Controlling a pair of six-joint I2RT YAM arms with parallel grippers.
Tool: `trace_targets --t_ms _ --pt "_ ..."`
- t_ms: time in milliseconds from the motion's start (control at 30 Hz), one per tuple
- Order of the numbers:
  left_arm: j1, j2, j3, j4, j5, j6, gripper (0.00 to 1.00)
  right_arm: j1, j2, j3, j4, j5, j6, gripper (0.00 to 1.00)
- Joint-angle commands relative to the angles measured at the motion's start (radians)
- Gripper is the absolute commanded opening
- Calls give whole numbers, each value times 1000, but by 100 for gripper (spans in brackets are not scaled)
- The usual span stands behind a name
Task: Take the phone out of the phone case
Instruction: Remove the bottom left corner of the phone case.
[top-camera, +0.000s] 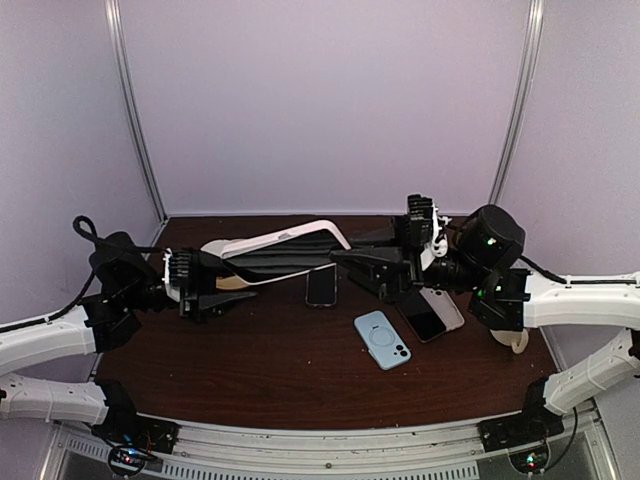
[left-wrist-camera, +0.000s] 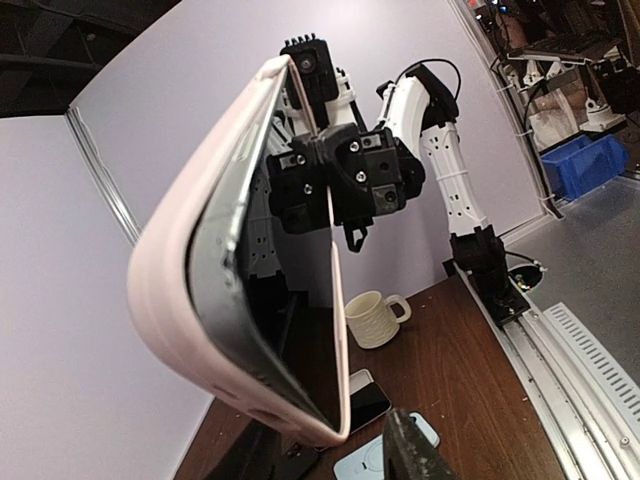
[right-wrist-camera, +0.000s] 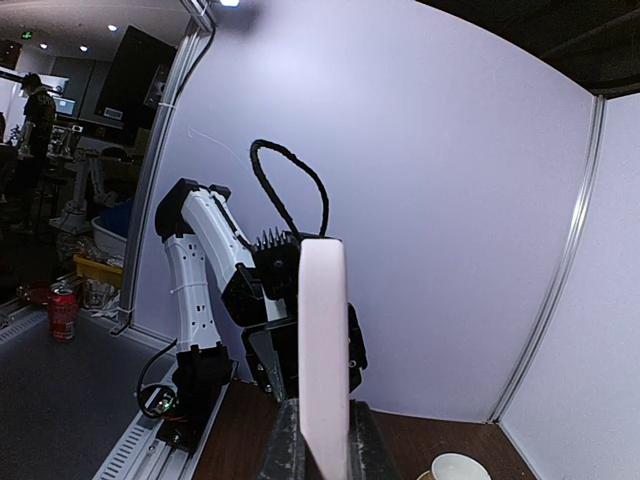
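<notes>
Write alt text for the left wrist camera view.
A pale pink phone case, bowed in mid-air, fills the frame, a dark phone partly out of it. The right gripper clamps its far edge; behind, a cream mug stands on the brown table.

The pale pink phone case (top-camera: 285, 240) is hanging raised at far centre, running left to right, with the dark phone (left-wrist-camera: 255, 340) sitting inside (rim gapping along one edge).

No text, label, brand, number or sign is legible; print on the red can (right-wrist-camera: 62, 312) at nine o'clock is too small.
</notes>
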Motion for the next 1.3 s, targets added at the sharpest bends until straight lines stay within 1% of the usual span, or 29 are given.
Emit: trace_targets --t_ms 0,500,633,700,767,933,1267 --pt "7 7 -1 34 49 -4 35 6 -6 36 85 -25 26 0" --pt "7 6 -1 22 98 7 33 6 2 18 93 -40 36 0" --pt "7 4 0 5 104 23 28 6 3 27 75 -45 32 0" --pt "7 2 2 -8 118 41 24 7 4 32 64 -39 40 0" --pt "7 -2 5 -34 129 70 22 7 6 46 25 -34 45 0" --pt "7 -16 6 -86 148 123 21 6 11 78 -77 -19 70 0" --pt "7 -56 -6 -129 185 191 20 -28 27 152 -235 0 241 0"
